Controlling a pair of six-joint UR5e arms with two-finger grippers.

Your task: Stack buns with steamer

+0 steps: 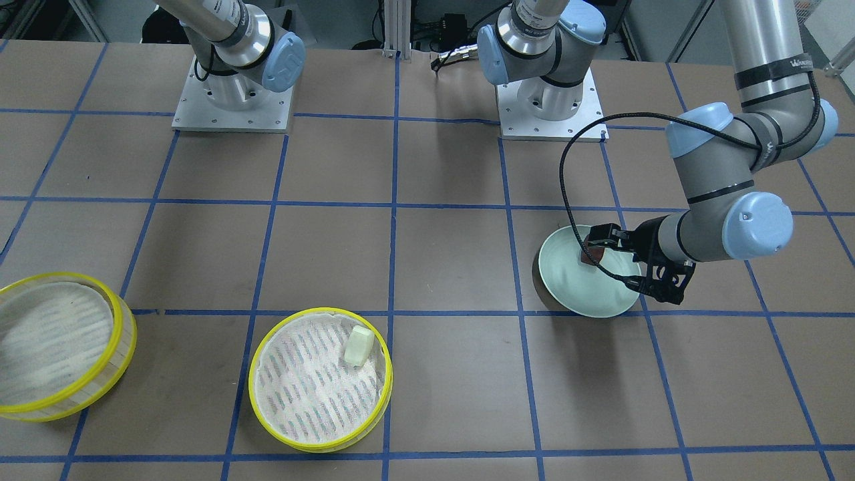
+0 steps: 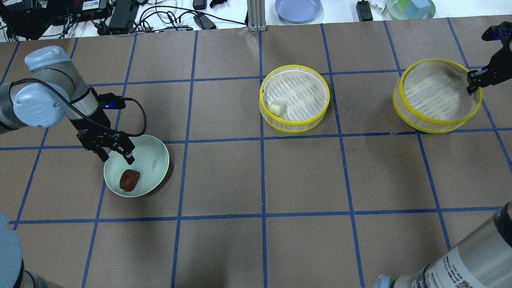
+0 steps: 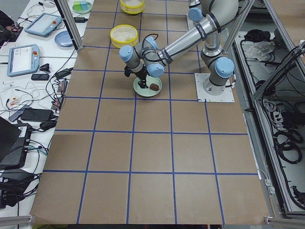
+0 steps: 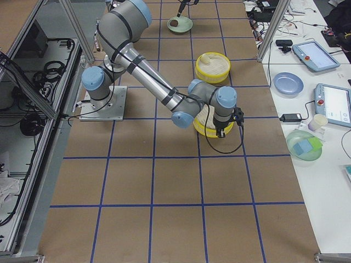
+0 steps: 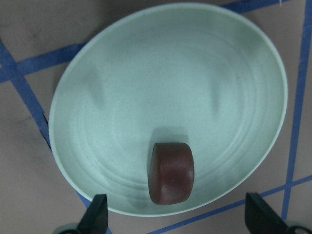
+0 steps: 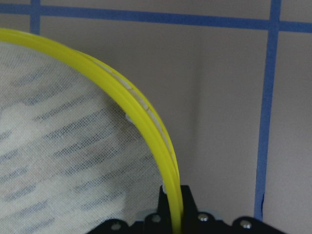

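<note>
Bun (image 5: 170, 173) (dark one) sits centred below empty, wide-open left jaws, long axis across their closing line; right jaws clamp steamer (image 6: 148, 119) rim.

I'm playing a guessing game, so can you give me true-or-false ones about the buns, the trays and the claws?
1. The cream bun lies in a steamer tray. True.
2. The brown bun lies in a tray too. False: it sits on the green plate.
3. The two trays are stacked. False: they stand apart on the table.
4. The left claw is open over the plate. True.
5. The right claw pinches the empty steamer tray by its yellow rim. True.
</note>
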